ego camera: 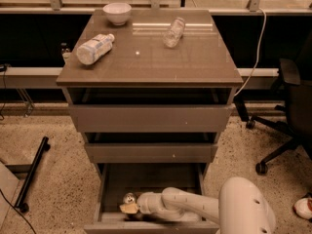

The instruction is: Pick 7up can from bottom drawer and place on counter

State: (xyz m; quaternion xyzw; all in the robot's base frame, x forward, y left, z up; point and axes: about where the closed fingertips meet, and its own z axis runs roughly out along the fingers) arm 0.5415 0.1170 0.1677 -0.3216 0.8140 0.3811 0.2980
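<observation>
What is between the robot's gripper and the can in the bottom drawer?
Nothing visible is. The gripper is right beside the 7up can, down inside the bottom drawer near its front left.

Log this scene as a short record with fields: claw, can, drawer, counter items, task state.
claw: claw low inside the bottom drawer, right beside the 7up can
can: front left of the drawer floor, silver top showing
drawer: bottom drawer pulled open
counter items: counter holds a white bowl, left bottle and right bottle, both lying down
task state: can not yet on the counter
</observation>
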